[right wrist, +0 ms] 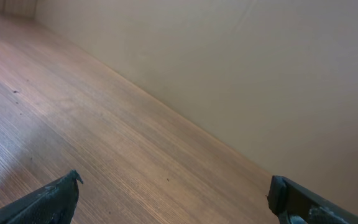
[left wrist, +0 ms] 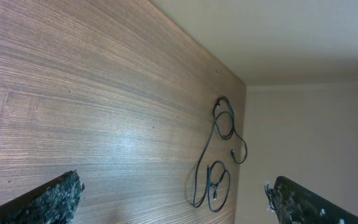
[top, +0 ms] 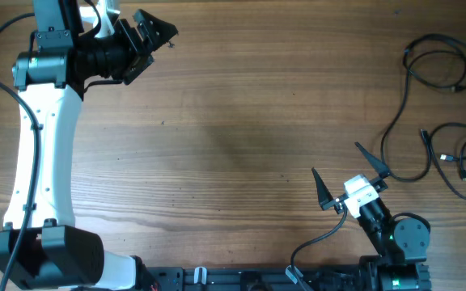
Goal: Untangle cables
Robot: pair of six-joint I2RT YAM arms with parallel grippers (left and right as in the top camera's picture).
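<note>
Left gripper [top: 154,50] hangs with its jaws spread wide and nothing between them, up at the far left corner of the table [top: 233,121], well apart from the cables [top: 387,132]. Right gripper [top: 336,159] is just as wide and just as empty, low on the right side near my edge. One of its fingertips is near the closest cable bend, with bare wood showing between them. I see the cables lying flat along the right edge in loose loops: one loop at the far end, another nearer, and a long strand curving between them. Small plug ends show inside the nearer loop. My left wrist view catches them far across the wood. My right wrist view shows wood and a pale wall.
</note>
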